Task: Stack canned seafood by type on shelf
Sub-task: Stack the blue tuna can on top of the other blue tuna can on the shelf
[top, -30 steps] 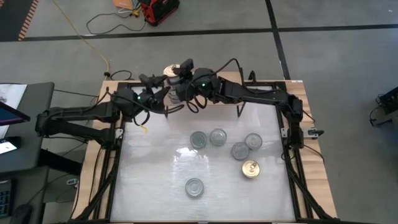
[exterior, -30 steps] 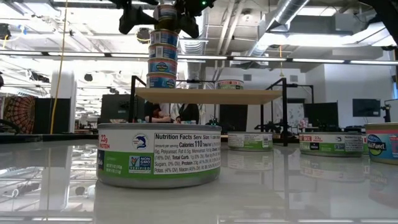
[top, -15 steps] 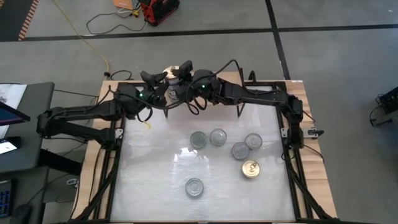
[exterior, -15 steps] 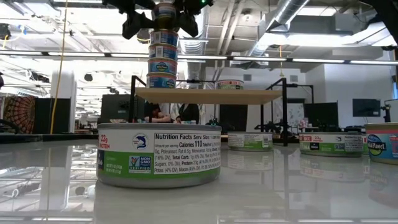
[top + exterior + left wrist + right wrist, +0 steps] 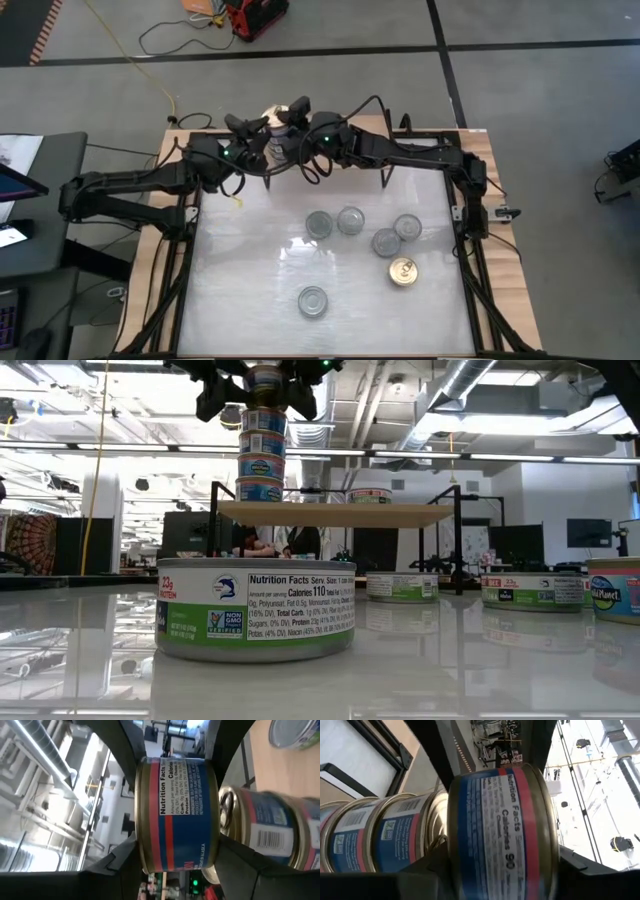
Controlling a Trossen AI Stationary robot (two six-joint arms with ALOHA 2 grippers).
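Note:
A gold-rimmed tin with a blue and red label (image 5: pixel 265 385) is at the top of a stack of four like tins (image 5: pixel 260 455). The stack stands on the left end of the light-wood shelf (image 5: pixel 335 513). My right gripper (image 5: pixel 288 122) reaches in from the table's right and is shut on the top tin (image 5: pixel 495 820). My left gripper (image 5: pixel 254 137) comes from the left, part shut, with its fingers on either side of the same tin (image 5: pixel 175 815). Whether the top tin rests on the stack or hangs just above it is unclear. My right gripper holds the top tin by its side wall (image 5: pixel 470 855), pinched between the two fingers, which come in level from the table's right. The tin is upright over the stack. My left gripper stands around the tin's side wall (image 5: pixel 150 855); I cannot tell whether it touches.
A further tin (image 5: pixel 370 495) sits on the shelf's middle. Several silver-topped tins (image 5: pixel 350 220) and one gold-topped tin (image 5: pixel 402 271) lie on the white tabletop; one (image 5: pixel 313 301) stands alone near the near edge. Both arms crowd the far edge.
My left gripper has moved toward the far edge and in around the top tin, closing partway. The right gripper and the tin have not visibly shifted.

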